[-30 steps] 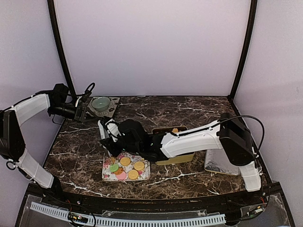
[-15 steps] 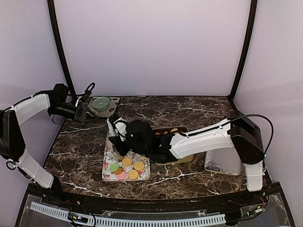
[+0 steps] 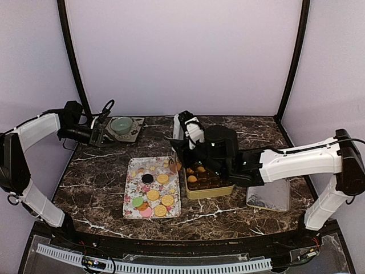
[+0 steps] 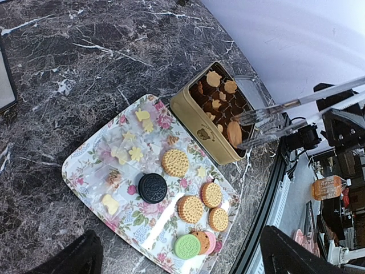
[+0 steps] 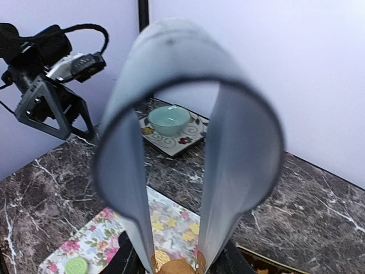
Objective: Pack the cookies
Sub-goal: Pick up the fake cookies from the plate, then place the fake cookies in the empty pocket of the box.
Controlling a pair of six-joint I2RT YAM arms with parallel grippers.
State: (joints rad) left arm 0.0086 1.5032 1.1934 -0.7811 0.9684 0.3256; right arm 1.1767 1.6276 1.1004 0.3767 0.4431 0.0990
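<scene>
Since the earlier frame, the right arm has swung from above the flowered tray [image 3: 132, 171] toward the gold tin [image 3: 208, 193]. The left arm has not moved.

1. Right gripper [image 3: 188, 130]: we see it clamped on a pair of metal tongs [image 5: 236, 148]. The tongs point down toward the table [image 3: 91, 171].
2. Tongs: the two blades are squeezed together at their tips on one golden cookie [image 4: 234, 132]. This held cookie hangs over the right edge of the tray, just left of the tin.
3. Tin: it stands just right of the tray. Brown paper cups line it, and several small golden cookies [image 3: 194, 178] lie in them.
4. Tray: more cookies [image 3: 157, 197] lie on it, mostly in the near half. We count several golden round ones, one green and one pink. One dark cookie [image 3: 147, 178] lies near the middle. Small pale sweets are scattered on the far half.
5. Left gripper [image 3: 100, 132]: its fingers stand wide apart and hold nothing. It hovers at the back left corner, next to a green bowl [image 3: 121, 124] on a small patterned mat [image 3: 135, 136].
6. A silver lid [image 3: 268, 197] lies flat on the table, right of the tin.
</scene>
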